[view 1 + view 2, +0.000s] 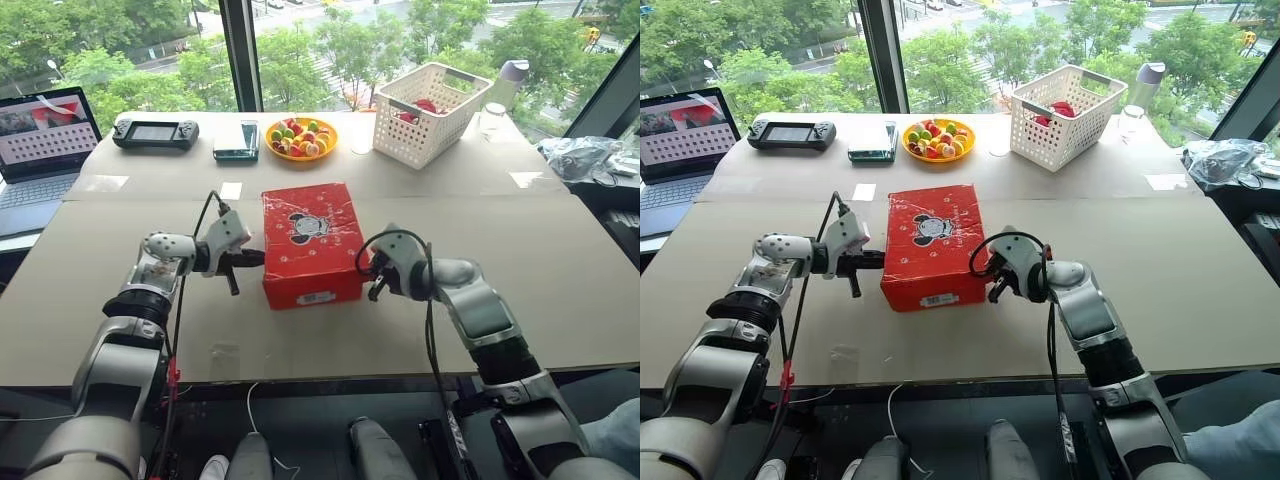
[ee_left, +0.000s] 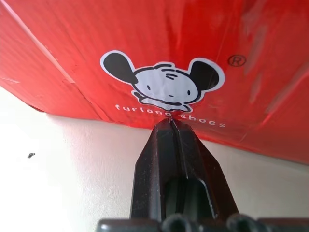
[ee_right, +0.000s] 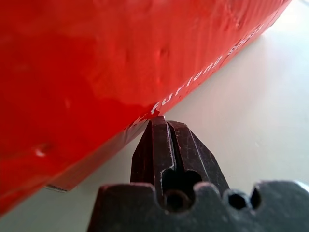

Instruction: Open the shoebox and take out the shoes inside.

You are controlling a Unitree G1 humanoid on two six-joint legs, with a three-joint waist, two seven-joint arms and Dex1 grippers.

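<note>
The closed lid hides the inside of the red cardboard shoebox, seemingly touched by both pinched-shut grippers, left and right, flanking it

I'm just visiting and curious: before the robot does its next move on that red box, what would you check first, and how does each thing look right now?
1. Lid of the shoebox closed and flat: ok, it is not yet lifted.
2. Left gripper at the box's left side: ok, its closed tips point at the side wall with the cartoon print.
3. Right gripper at the box's right side: ok, closed tips near the wall's lower edge.
4. Either gripper touching the box: cannot tell.
5. Shoes inside: cannot tell, lid shut.
6. Room for the lid to swing up: ok, the fruit plate and white basket stand well behind.
</note>
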